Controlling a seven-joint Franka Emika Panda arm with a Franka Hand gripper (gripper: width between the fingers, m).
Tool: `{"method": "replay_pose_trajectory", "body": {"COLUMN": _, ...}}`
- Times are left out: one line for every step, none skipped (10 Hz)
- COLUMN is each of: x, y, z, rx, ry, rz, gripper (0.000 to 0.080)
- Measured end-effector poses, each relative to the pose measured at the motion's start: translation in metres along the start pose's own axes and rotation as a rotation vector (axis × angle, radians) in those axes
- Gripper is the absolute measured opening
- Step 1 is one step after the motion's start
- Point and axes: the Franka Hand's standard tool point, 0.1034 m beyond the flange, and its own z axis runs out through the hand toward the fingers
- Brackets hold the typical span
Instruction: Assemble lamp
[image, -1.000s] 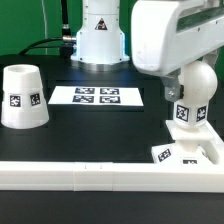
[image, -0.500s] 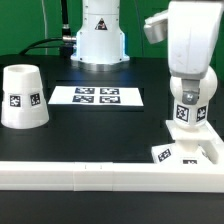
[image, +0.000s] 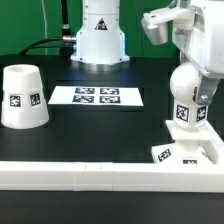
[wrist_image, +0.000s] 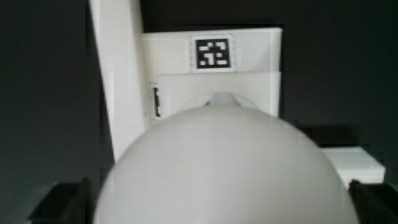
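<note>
Blurred bulb (wrist_image: 222, 165) hides most of base (wrist_image: 214, 72), arm (image: 190, 32) cut off by edge

Exterior camera sits low at the table (image: 100, 130) edge, facing across it toward the arm's pedestal (image: 98, 38), with the tool (image: 197, 72) at middle distance. Wrist camera looks along the tool, very close. Both views share the bulb (image: 188, 95) at the tool and the base (image: 195, 152) beneath.

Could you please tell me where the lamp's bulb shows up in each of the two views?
Exterior view: the bulb stands upright on the base, at the exterior view's right.
Wrist view: the bulb fills the foreground as a large white dome.
Shared landmark: the base with its square tag, seen beyond the bulb in the wrist view.
</note>
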Motion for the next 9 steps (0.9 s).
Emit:
{"method": "replay_pose_trajectory", "body": {"x": -0.0023, "y": 0.0003, "z": 0.0001, "rx": -0.001, "ry": -0.012, "rz": -0.105, "gripper": 0.0699}}
{"method": "replay_pose_trajectory", "body": {"x": -0.0027, "y": 0.0004, "z": 0.0, "rx": -0.002, "ry": -0.018, "rz": -0.124, "gripper": 0.0699}}
{"method": "replay_pose_trajectory", "body": {"x": -0.0043, "y": 0.0007, "z": 0.0, "rx": -0.002, "ry": -0.029, "rz": -0.202, "gripper": 0.0699}}
{"method": "replay_pose_trajectory", "body": {"x": -0.0058, "y": 0.0009, "z": 0.0, "rx": -0.002, "ry": -0.034, "rz": -0.257, "gripper": 0.0699}}
{"method": "replay_pose_trajectory", "body": {"x": -0.0063, "y": 0.0007, "z": 0.0004, "rx": -0.001, "ry": -0.034, "rz": -0.255, "gripper": 0.0699}}
{"method": "replay_pose_trajectory", "body": {"x": -0.0069, "y": 0.0008, "z": 0.0004, "rx": -0.001, "ry": -0.034, "rz": -0.251, "gripper": 0.0574}}
{"method": "replay_pose_trajectory", "body": {"x": -0.0075, "y": 0.0009, "z": 0.0004, "rx": -0.001, "ry": -0.035, "rz": -0.25, "gripper": 0.0574}}
{"method": "replay_pose_trajectory", "body": {"x": -0.0078, "y": 0.0009, "z": 0.0004, "rx": -0.001, "ry": -0.035, "rz": -0.249, "gripper": 0.0574}}
{"method": "replay_pose_trajectory", "body": {"x": -0.0081, "y": 0.001, "z": 0.0004, "rx": -0.001, "ry": -0.035, "rz": -0.248, "gripper": 0.0574}}
